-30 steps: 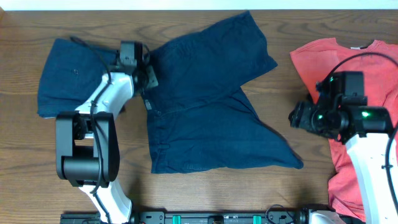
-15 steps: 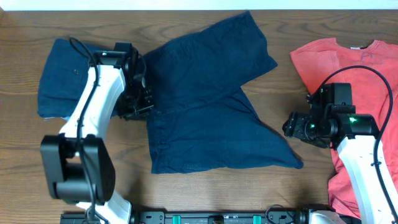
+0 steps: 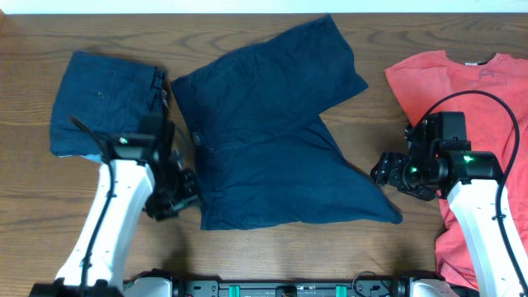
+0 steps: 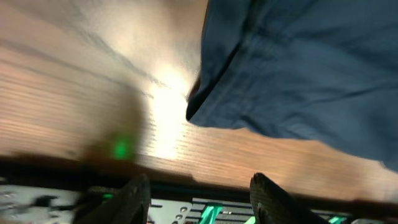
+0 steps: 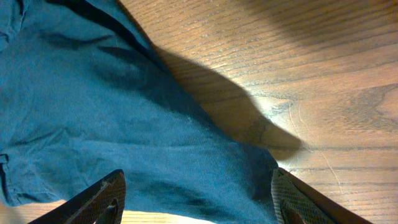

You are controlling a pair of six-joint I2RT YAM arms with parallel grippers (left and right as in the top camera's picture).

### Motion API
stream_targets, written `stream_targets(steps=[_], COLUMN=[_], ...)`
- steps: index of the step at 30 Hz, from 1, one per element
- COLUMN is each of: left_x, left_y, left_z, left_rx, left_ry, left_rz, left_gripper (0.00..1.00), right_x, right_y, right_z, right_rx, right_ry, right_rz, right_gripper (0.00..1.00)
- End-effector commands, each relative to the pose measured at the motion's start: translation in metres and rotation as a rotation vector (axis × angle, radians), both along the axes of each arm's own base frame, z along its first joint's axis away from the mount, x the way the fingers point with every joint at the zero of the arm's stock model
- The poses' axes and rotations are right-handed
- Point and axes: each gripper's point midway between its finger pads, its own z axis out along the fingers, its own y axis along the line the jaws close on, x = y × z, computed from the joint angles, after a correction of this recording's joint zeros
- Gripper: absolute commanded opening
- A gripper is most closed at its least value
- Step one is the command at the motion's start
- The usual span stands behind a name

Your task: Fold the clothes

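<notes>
Dark navy shorts [image 3: 272, 140] lie spread across the middle of the table. My left gripper [image 3: 169, 200] hovers just left of their lower-left waistband corner. In the left wrist view that gripper [image 4: 202, 202] is open with nothing between its fingers [image 4: 134, 199], and the shorts' corner [image 4: 292, 68] lies ahead of them. My right gripper [image 3: 386, 172] is at the shorts' right leg tip. It [image 5: 199, 205] stands open over the blue fabric [image 5: 124, 124], one finger [image 5: 298, 202] on each side of the leg end.
A folded navy garment [image 3: 103, 103] sits at the back left, close to the shorts. A red t-shirt [image 3: 474, 99] lies flat at the right, under my right arm. Bare wood [image 3: 429, 33] shows between shorts and shirt. The table's front edge is near my left gripper.
My left gripper has opened, let go of the shorts' upper-left waistband, and moved toward the front edge. The right gripper edged left toward the leg tip.
</notes>
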Motion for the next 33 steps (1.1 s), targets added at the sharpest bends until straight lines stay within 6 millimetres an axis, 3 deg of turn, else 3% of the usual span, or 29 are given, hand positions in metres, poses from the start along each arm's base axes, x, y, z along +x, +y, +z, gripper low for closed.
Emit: stream_targets(steps=[1, 4, 7, 15, 25, 27, 31, 33], left_x=[-0.02, -0.022, -0.02, -0.011, -0.021, -0.02, -0.022, -0.025], left_y=[-0.021, -0.026, -0.026, -0.021, -0.027, -0.031, -0.031, -0.032], left_z=[-0.03, -0.057, -0.072, -0.088, -0.117, -0.117, -0.116, -0.115], left_rx=[-0.121, -0.152, -0.153, -0.118, -0.144, -0.166, -0.168, -0.17], left_ry=[0.074, 0.057, 0.032, 0.012, 0.13, 0.135, 0.143, 0.152], left_rz=[0.053, 0.078, 0.087, 0.103, 0.139, 0.142, 0.143, 0.14], left_gripper=[0.54, 0.55, 0.57, 0.66, 0.67, 0.6, 0.22, 0.1], right_x=[0.002, 0.002, 0.001, 0.0, 0.0, 0.0, -0.001, -0.001], right_y=[0.0, 0.0, 0.0, 0.0, 0.0, 0.0, 0.0, 0.0], right_z=[0.003, 0.003, 0.003, 0.003, 0.003, 0.003, 0.003, 0.003], right_rx=[0.009, 0.009, 0.009, 0.012, 0.012, 0.012, 0.012, 0.012], right_ry=[-0.013, -0.013, -0.008, -0.006, -0.005, -0.004, -0.002, -0.001], right_rz=[-0.008, -0.007, -0.008, -0.007, -0.007, -0.006, -0.007, -0.007], right_gripper=[0.73, 0.73, 0.73, 0.71, 0.7, 0.7, 0.7, 0.69])
